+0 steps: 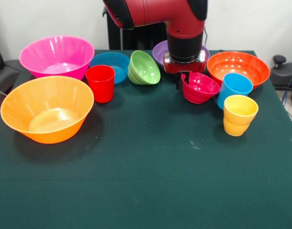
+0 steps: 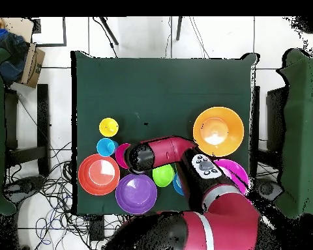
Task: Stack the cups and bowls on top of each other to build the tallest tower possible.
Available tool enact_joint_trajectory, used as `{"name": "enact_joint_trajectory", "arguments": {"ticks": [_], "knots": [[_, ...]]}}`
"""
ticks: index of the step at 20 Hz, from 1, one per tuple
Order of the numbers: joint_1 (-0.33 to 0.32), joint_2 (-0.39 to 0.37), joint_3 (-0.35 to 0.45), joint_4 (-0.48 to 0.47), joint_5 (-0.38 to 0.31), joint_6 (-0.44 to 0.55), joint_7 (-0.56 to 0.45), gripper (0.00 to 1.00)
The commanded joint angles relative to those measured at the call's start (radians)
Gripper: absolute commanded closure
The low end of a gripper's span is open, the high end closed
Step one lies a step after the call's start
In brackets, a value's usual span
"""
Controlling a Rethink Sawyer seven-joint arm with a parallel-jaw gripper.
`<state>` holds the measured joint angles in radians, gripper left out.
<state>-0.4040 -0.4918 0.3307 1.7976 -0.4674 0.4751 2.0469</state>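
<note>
My gripper hangs from the red arm at the back of the table and is shut on the left rim of the small crimson-pink bowl, which sits tilted. Right of it are the sky-blue cup, leaning, the yellow waisted cup and the medium orange bowl. The purple bowl is partly hidden behind the arm. To the left are the green bowl on its side, the small blue bowl, the red cup, the large pink bowl and the large yellow-orange bowl.
The green table cloth spreads out in front of the objects. In the overhead view the arm covers the gripper; the crimson-pink bowl shows beside it, between the sky-blue cup and the purple bowl.
</note>
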Motion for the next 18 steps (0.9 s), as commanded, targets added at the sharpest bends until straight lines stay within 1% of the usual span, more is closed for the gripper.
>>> {"name": "enact_joint_trajectory", "arguments": {"ticks": [1, 6, 10, 13, 18], "knots": [[0.019, 0.025, 0.004, -0.052, -0.065, -0.002, -0.040, 1.00], [0.016, 0.030, 0.006, -0.059, -0.079, -0.022, -0.047, 1.00], [0.019, 0.024, 0.006, -0.058, -0.079, -0.016, -0.050, 1.00], [0.013, 0.038, 0.010, -0.065, -0.082, -0.021, -0.056, 1.00], [0.000, 0.047, 0.019, -0.087, -0.096, -0.011, -0.093, 1.00]]}}
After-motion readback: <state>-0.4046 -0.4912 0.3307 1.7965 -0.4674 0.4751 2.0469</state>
